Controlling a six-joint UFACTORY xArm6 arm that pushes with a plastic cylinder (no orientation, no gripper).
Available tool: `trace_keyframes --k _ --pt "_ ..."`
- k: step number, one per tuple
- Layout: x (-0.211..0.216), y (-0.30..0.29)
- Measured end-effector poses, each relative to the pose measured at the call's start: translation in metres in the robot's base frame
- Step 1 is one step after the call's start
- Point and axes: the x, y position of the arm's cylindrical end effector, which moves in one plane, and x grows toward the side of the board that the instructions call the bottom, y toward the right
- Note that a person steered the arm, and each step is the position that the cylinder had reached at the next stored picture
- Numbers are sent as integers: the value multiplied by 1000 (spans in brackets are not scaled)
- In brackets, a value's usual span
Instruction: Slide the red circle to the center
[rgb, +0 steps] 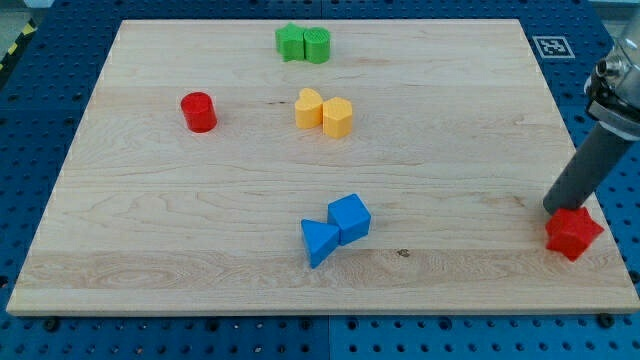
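Observation:
The red circle (198, 111) is a short red cylinder standing at the board's upper left. My tip (556, 209) is at the lower end of the dark rod at the view's right, far from the red circle. It sits just above and to the left of a red star-shaped block (573, 233) near the board's lower right corner, touching or almost touching it.
Two green blocks (303, 44) sit together at the top middle. A yellow heart (309, 108) and a yellow hexagon (338, 117) touch near the centre. A blue triangle (318, 242) and a blue cube (350, 217) touch at the lower middle. The wooden board (120, 250) lies on a blue pegboard.

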Motion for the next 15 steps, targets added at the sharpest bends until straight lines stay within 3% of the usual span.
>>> trace_keyframes --k 2,3,5,9,10,11,13,15 --pt "9 -1" --pt "0 -51" --pt "-63 -165" --pt "-93 -423" --pt "-131 -483" --pt "-164 -488" --pt "-162 -420" --pt "-150 -413"
